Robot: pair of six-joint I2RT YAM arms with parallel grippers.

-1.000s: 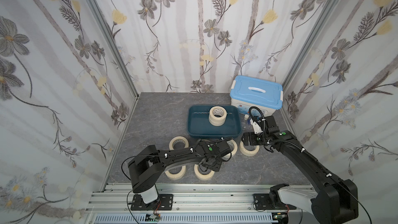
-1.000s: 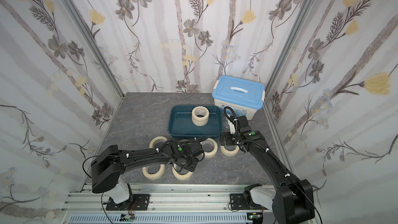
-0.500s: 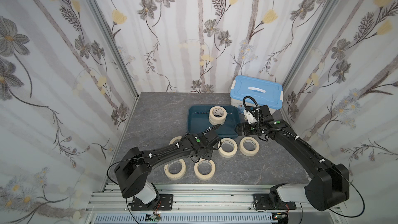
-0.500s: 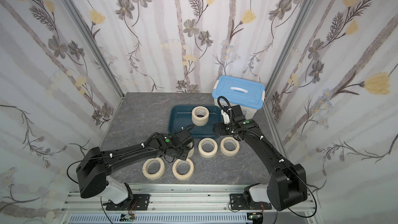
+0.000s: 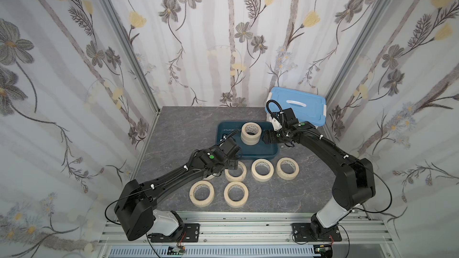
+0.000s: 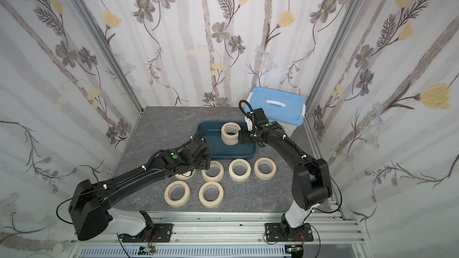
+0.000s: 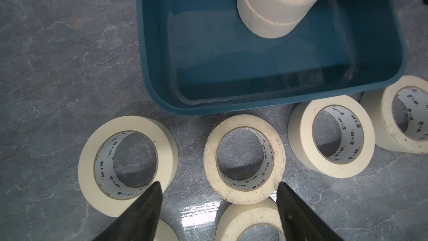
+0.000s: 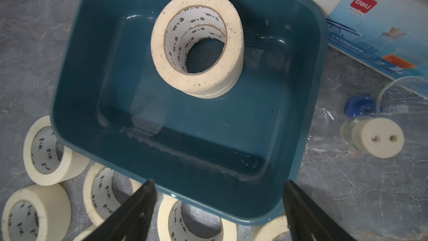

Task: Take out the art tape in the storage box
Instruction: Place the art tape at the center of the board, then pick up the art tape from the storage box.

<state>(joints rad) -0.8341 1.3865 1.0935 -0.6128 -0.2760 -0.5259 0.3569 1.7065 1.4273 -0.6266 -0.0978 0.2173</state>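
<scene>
Top views both show the job approx three-quarters done. Grey marbled surface (image 5: 178,130) carries the teal storage box (image 5: 260,150) mid-scene toward the far side, w/ a blue-lidded white bin (image 5: 298,106) just far-right of it. Box is bare except for art tape (image 5: 250,132) in one stack of two by its far wall; those two are what's left to take out.

Six rolls are already out, lying flat on the surface just near of the box. A row of four: leftmost roll (image 7: 86,168) (half under the left arm in both top views), second roll (image 7: 209,158), third roll (image 7: 295,135), rightmost roll (image 7: 375,126). Nearer again sit near-left roll (image 5: 201,203) & near-right roll (image 5: 236,204).

Right tool (image 8: 218,181) hangs over the right part of the box, just right of the stack, jaws spread w/ nothing btw them. Likely next pick, judging by its aim, is the upper roll (image 8: 158,47). Left tool (image 7: 218,184) hovers above the row by the box's near-left corner, jaws apart & empty.

Tape look: cream/beige rings, all the same size, thick-walled. White inner cores carry repeated dark printed characters. Flat faces show small dark specks, esp. on second roll & upper roll. Lower roll (image 7: 266,27) sits almost flush under the upper one, w/ a thin seam btw them.
</scene>
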